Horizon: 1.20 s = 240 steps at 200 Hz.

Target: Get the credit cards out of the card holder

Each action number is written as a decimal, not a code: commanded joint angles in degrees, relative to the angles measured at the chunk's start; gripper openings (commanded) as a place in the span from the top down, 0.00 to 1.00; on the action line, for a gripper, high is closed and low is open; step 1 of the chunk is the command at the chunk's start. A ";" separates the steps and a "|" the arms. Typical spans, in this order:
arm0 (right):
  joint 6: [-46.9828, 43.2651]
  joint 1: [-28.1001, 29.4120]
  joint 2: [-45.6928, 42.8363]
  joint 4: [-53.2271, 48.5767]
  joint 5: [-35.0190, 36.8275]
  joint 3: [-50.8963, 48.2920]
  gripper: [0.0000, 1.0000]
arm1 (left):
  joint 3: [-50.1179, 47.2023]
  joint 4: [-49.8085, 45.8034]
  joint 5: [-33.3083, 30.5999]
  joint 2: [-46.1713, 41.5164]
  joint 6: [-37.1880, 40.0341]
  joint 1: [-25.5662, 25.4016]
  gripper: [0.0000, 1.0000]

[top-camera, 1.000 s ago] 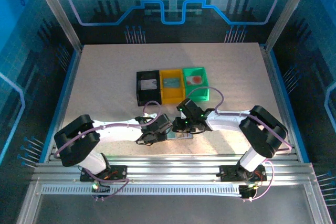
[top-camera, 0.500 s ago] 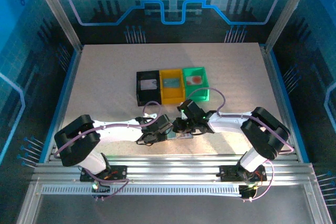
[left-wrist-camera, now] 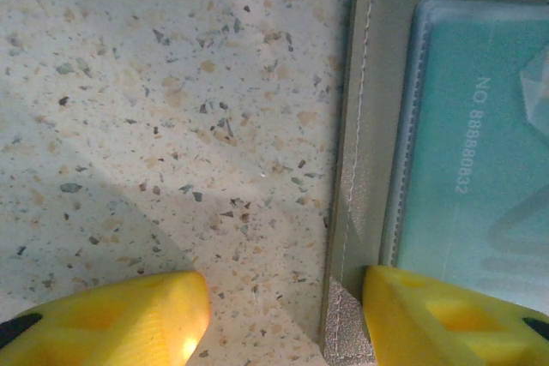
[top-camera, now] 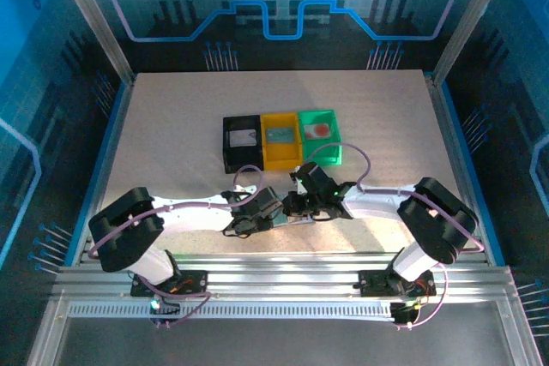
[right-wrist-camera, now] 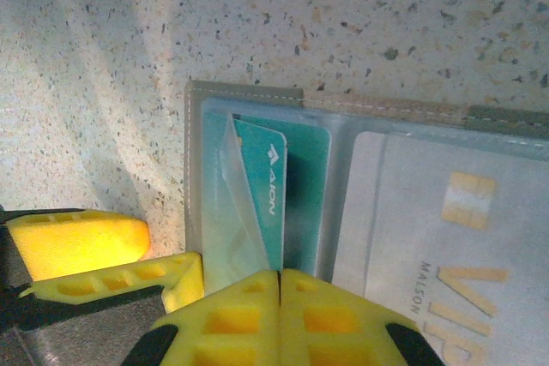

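The right arm still reaches left, its elbow low, holding the right gripper over the grey wallet near the table's front edge, facing the left gripper. From the left wrist, the yellow fingers stand half apart, one on speckled tabletop, one on the wallet's stitched corner. From the right wrist, the fingers are pressed together at a glossy teal card in its clear pocket, though I cannot tell if they grip it; a pale card lies beside it.

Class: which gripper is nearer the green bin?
Right. The right gripper sits toward the robot and slightly left of the green bin; the left gripper sits further left.
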 commanded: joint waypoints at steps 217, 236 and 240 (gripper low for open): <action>-1.78 -5.37 -8.27 -1.01 -0.68 -5.91 1.00 | -4.28 12.26 10.72 10.10 -0.72 -0.99 0.44; -1.72 -5.40 -7.95 0.02 -1.65 -6.37 1.00 | -4.23 12.60 10.85 10.36 -0.71 -0.99 0.44; -1.72 -5.39 -7.72 0.34 -2.14 -6.37 1.00 | -4.15 12.68 10.96 10.44 -0.79 -0.99 0.44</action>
